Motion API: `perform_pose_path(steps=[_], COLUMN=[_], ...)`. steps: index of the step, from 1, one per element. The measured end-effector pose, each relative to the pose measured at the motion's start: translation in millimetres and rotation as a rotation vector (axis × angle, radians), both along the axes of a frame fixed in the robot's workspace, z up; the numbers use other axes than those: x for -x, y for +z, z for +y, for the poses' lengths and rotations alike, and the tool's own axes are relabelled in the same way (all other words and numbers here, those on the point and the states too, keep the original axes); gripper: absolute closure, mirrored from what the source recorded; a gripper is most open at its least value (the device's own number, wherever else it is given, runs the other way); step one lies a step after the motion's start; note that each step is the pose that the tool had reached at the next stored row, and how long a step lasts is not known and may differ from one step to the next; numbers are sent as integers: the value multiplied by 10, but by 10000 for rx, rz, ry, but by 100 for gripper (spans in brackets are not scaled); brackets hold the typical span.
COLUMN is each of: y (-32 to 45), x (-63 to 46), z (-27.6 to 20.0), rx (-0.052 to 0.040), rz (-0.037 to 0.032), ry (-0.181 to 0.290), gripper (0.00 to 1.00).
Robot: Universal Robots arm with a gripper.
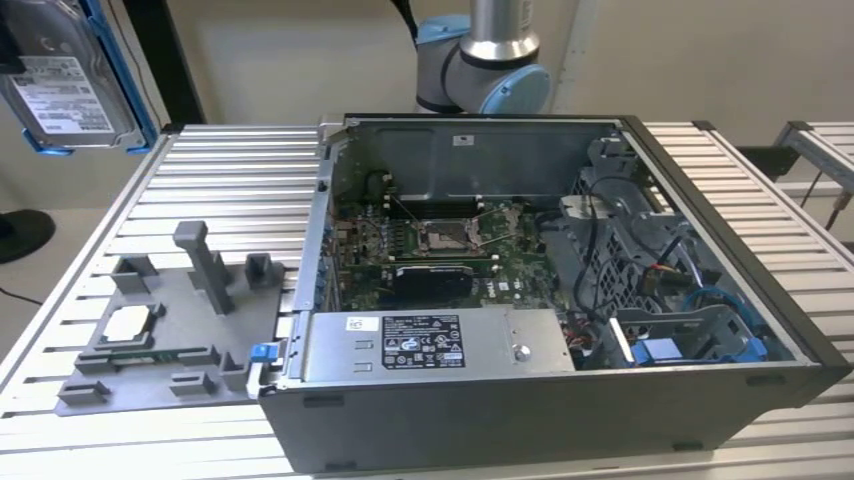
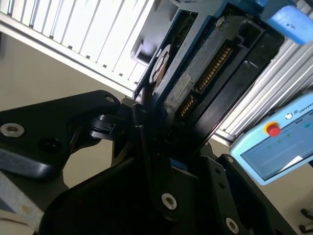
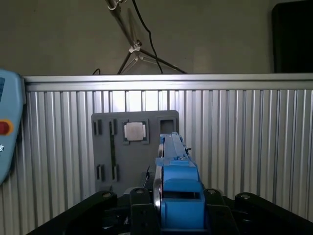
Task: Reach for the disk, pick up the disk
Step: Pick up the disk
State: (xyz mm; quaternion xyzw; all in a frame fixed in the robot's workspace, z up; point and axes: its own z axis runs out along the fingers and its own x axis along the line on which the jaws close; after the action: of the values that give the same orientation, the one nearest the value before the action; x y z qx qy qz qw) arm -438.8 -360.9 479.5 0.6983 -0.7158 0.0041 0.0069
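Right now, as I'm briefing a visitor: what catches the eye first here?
The disk, held high at the exterior view's left, clamped in the gripper. Next, the open computer case at centre, motherboard exposed, and the grey holder beside it carrying a small square chip.

You have a ribbed aluminium table (image 1: 227,180) of parallel slats before you. Directly on it, toward the exterior view's left, lies the flat grey plastic holder (image 1: 160,340) with its upright posts. Just beside it, toward the exterior view's right, sits the open computer case (image 1: 534,420).
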Motion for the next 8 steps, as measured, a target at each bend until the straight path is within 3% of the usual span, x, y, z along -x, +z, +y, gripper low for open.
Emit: perform_pose_path(steps=[8], y=[104], x=[0], z=[0], rx=[1], rz=[1], ry=[0], gripper=[100])
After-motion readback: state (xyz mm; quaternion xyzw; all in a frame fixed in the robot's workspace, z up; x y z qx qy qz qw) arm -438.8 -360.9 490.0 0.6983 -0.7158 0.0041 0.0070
